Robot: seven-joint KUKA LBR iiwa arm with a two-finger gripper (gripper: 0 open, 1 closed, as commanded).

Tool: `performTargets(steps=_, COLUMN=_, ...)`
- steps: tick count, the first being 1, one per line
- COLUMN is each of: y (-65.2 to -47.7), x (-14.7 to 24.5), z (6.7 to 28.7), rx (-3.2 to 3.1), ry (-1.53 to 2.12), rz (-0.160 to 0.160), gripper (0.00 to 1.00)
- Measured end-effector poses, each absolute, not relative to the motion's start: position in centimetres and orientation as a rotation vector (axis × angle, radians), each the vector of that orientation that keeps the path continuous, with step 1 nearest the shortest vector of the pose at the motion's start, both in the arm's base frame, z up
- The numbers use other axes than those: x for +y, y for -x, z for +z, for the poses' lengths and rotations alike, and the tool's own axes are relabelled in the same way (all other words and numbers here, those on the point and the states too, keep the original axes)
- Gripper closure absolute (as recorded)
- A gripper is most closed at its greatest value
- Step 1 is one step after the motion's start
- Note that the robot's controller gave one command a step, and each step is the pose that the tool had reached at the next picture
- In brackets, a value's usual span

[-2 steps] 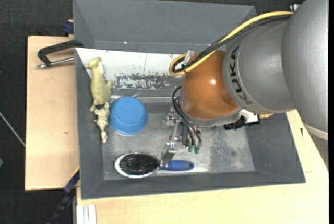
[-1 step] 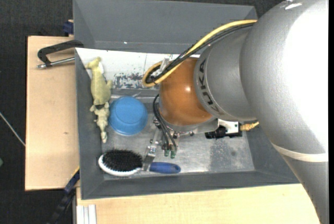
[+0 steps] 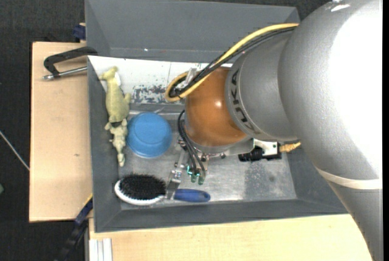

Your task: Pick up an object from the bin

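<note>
Though the grey metal bin (image 3: pixel 267 182) holds few things, most sit left: a pale yellow-green plastic dinosaur toy (image 3: pixel 116 109) lies along the left wall. A round blue plastic cup (image 3: pixel 149 134) is just beside it, and an oval hairbrush with black bristles, white rim and blue handle (image 3: pixel 143 189) lies by the front wall. The end effector (image 3: pixel 189 173) hangs under the orange wrist cover (image 3: pixel 209 114), right of the cup, over the hairbrush's handle near its neck; spread or pressed together, cannot tell.
</note>
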State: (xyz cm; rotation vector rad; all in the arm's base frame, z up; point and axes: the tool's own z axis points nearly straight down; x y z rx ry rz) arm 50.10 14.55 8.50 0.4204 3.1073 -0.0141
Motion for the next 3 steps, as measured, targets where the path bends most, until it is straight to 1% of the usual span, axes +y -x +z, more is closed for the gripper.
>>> performTargets(steps=1, y=-49.3, x=22.9, z=10.2, rx=3.137, ry=-0.137, rz=0.004, gripper=0.00)
performTargets(steps=2, y=-49.2, x=22.8, z=10.2, rx=3.137, ry=-0.141, rz=0.003, gripper=1.00)
performTargets(steps=3, y=-49.9, x=22.1, z=22.9, rx=3.126, ry=-0.177, rz=0.010, gripper=1.00)
